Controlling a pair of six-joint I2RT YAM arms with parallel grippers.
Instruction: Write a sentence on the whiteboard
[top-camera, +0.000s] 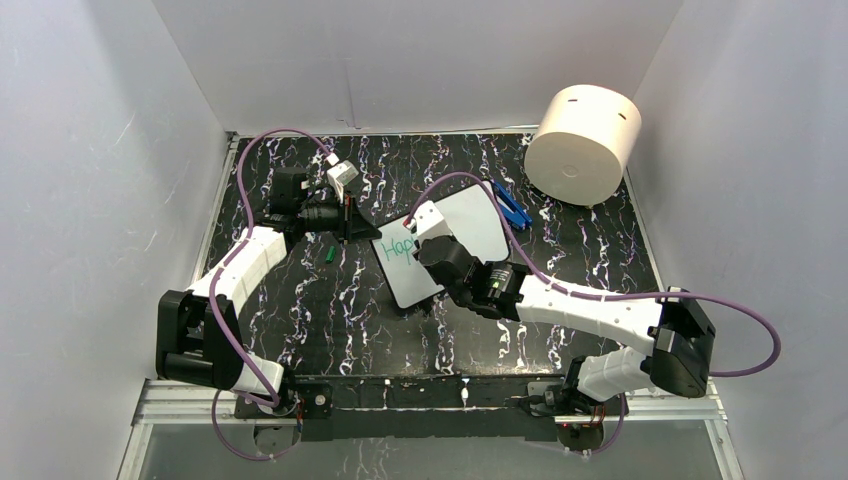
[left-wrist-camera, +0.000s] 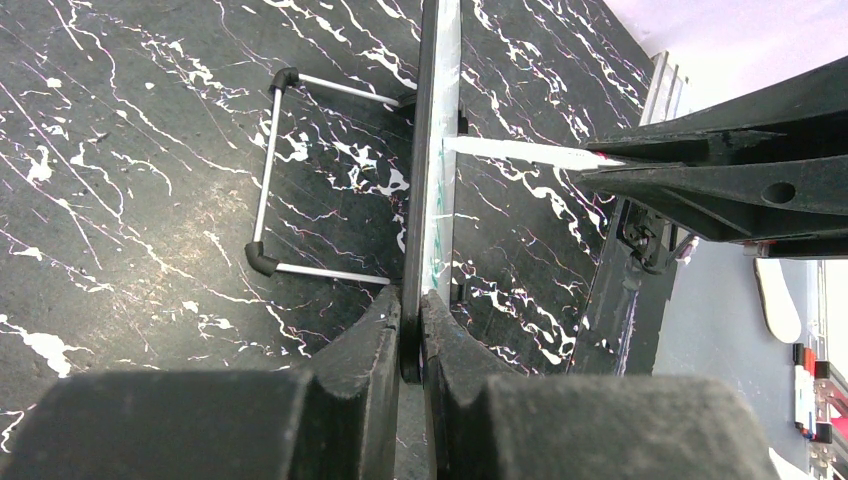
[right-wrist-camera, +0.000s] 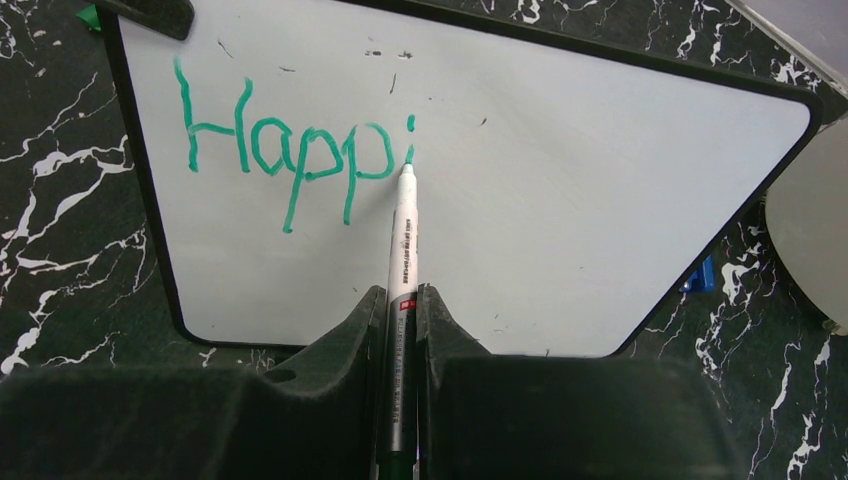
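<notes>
**Board position.** The whiteboard (top-camera: 478, 222) sits near the middle of the table (top-camera: 330, 320), somewhat closer to the far edge. A wire stand (left-wrist-camera: 268, 170) is visible behind its back. We cannot tell how steeply the board leans.

**Left arm.** The left gripper (left-wrist-camera: 411, 325) has its fingers pressed onto the board's thin black frame at the left edge, one finger on each face.

**Right arm.** The right gripper (right-wrist-camera: 400, 300) pinches the barrel of a white marker (right-wrist-camera: 405, 225) between its fingers. The marker's tip touches the board just below the dot of the "i".

**Writing.** The sentence (right-wrist-camera: 290, 150) reads "Happi" in teal-green and occupies the upper left part of the board. White surface runs from the tip to the rounded right-hand corners, and a band of white also lies below the letters down to the near frame.

**Clearances.**
- A blue object (top-camera: 512, 208) lies just beside the board's far right edge.
- A cream cylinder (top-camera: 583, 145) stands at the far right corner of the table, apart from the board.
- A small green cap (top-camera: 328, 254) lies left of the board, beside the left arm.
- Black marbled surface shows between the board's near edge and the table's near edge.
- White walls (top-camera: 110, 180) close the left, far and right edges.
</notes>
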